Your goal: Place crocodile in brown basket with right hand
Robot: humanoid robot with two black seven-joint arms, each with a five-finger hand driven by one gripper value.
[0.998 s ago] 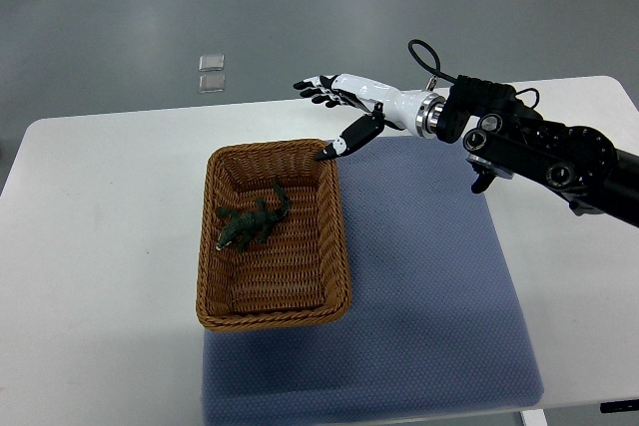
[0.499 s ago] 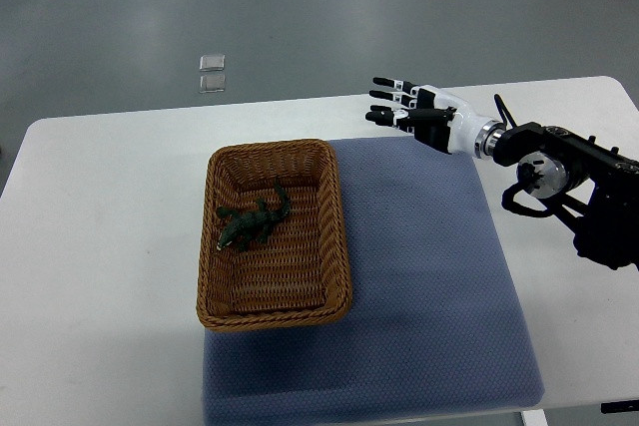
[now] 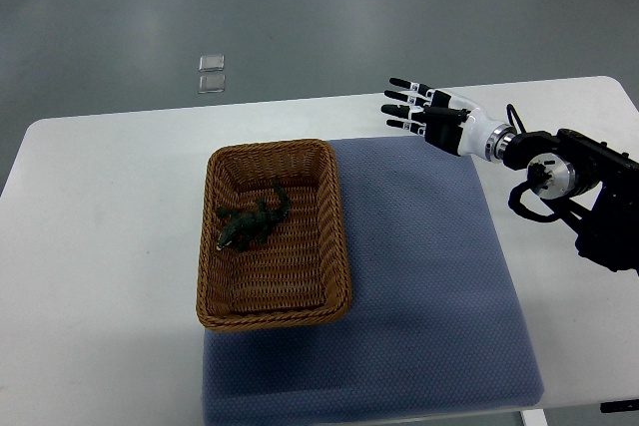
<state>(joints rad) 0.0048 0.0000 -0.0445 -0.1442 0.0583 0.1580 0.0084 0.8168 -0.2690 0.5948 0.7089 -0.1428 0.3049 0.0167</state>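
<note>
A dark green toy crocodile (image 3: 252, 222) lies inside the brown wicker basket (image 3: 337, 231), near its middle. My right hand (image 3: 414, 111) hovers over the far edge of the table, well to the right of the basket, with its fingers spread and holding nothing. Its black arm (image 3: 574, 182) comes in from the right edge. The left arm does not show.
The basket sits on the left edge of a blue-grey mat (image 3: 429, 276) that covers the right part of the white table (image 3: 100, 246). Two small clear squares (image 3: 212, 72) lie on the grey floor beyond the table.
The right hand has drawn back from the basket's far right corner toward the right. Its fingers stay spread. The crocodile has not moved in the basket.
</note>
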